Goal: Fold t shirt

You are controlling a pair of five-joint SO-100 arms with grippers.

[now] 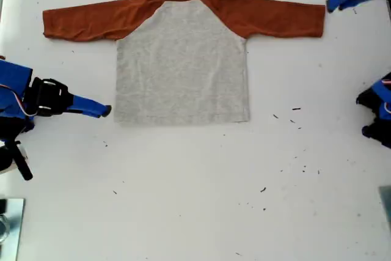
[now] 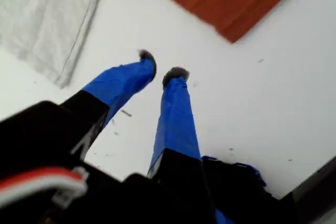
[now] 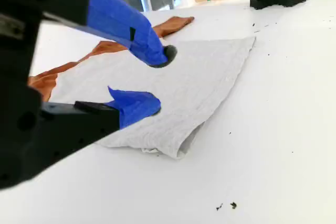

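T shirt (image 1: 182, 65) flat on white table (image 1: 195, 200), no readable writing. First gripper (image 2: 160, 72) jaws slightly apart near sleeve cuff; second gripper (image 3: 157, 85) jaws apart at hem corner, exterior view's left.

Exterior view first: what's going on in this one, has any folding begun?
Not yet. The t shirt lies flat on the white table, both orange sleeves spread out, nothing folded. My second gripper, at the exterior view's left, is open near the shirt's lower hem corner, apparently not gripping it. My first gripper, at the exterior view's top right, is open above bare table near a sleeve cuff. Neither holds anything.
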